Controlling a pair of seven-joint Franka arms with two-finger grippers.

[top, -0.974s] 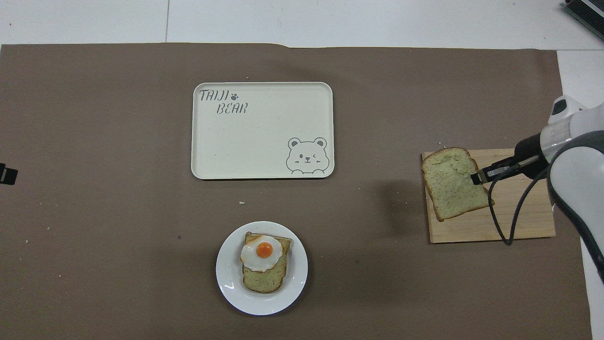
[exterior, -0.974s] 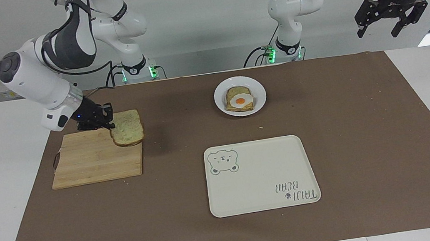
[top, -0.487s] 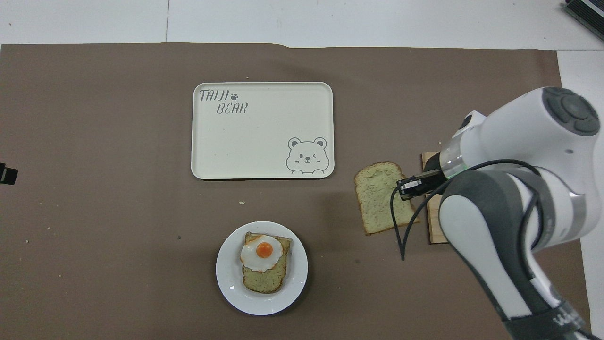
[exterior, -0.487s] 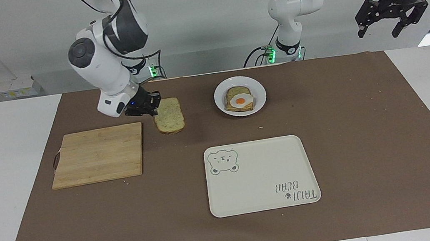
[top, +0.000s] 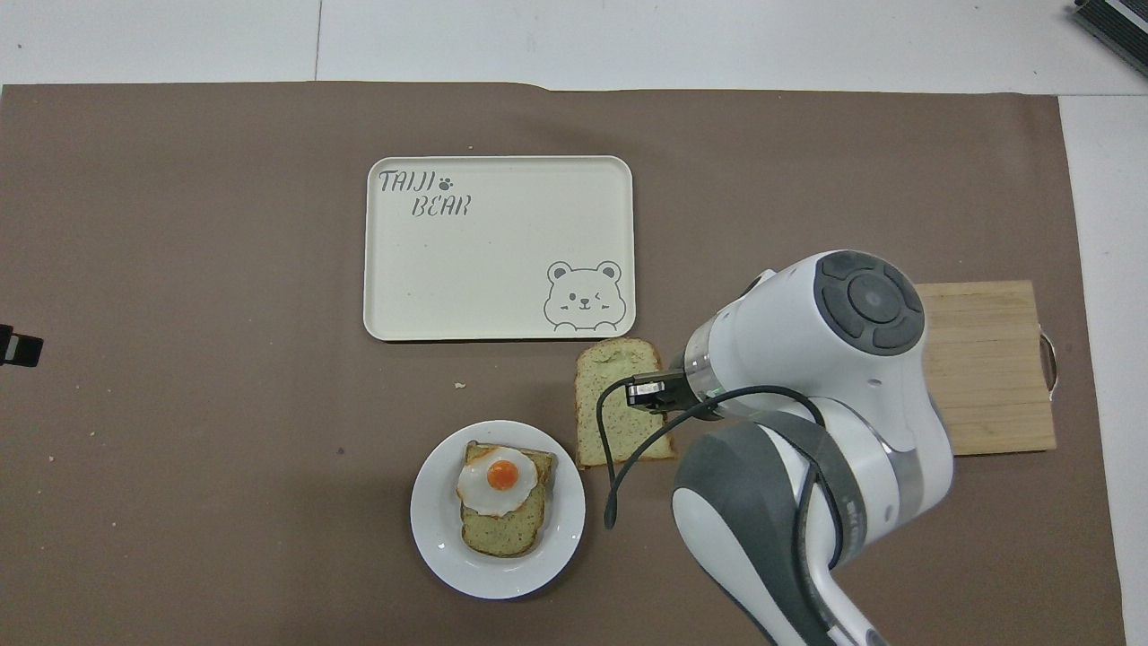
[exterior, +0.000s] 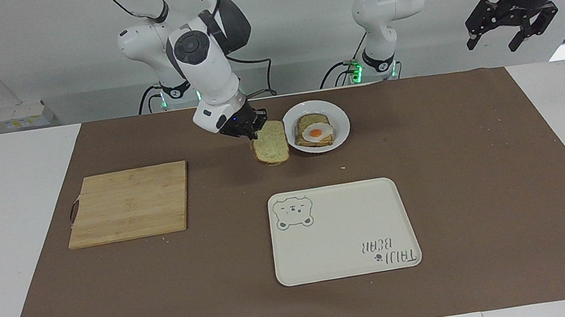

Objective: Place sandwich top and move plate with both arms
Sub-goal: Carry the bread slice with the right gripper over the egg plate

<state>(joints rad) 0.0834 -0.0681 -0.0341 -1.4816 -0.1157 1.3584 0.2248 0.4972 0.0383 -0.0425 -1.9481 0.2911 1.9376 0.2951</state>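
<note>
Now mid-carry: right gripper (exterior: 250, 130) clamped on one edge of the sandwich top (exterior: 270, 143), slice hanging in the air just off the plate (exterior: 338, 112) rim, centre of the facing view, a touch above middle. Overhead view puts the slice (top: 619, 404) just below the bear tray (top: 499, 248) and up-right of the plate (top: 430, 520), with the white wrist covering the lower right. Plate sits upper centre in the facing view, holding the egg-topped slice (exterior: 315, 133); yolk roughly centred on it. Cutting board (exterior: 128, 203) bare at middle left. Left gripper (exterior: 511, 22) parked high at top right, fingers spread wide, holding nothing, waiting. Probably best: carry on sideways until directly over the egg slice, level out the bread, match rounded end to rounded end, lower slowly, let go only once resting on the egg. Grip is on an edge only, so sag or swing likely; no fast stops. Risk of nudging the plate rim or smearing the egg if brought in too low. Plate move with both arms not started.
</note>
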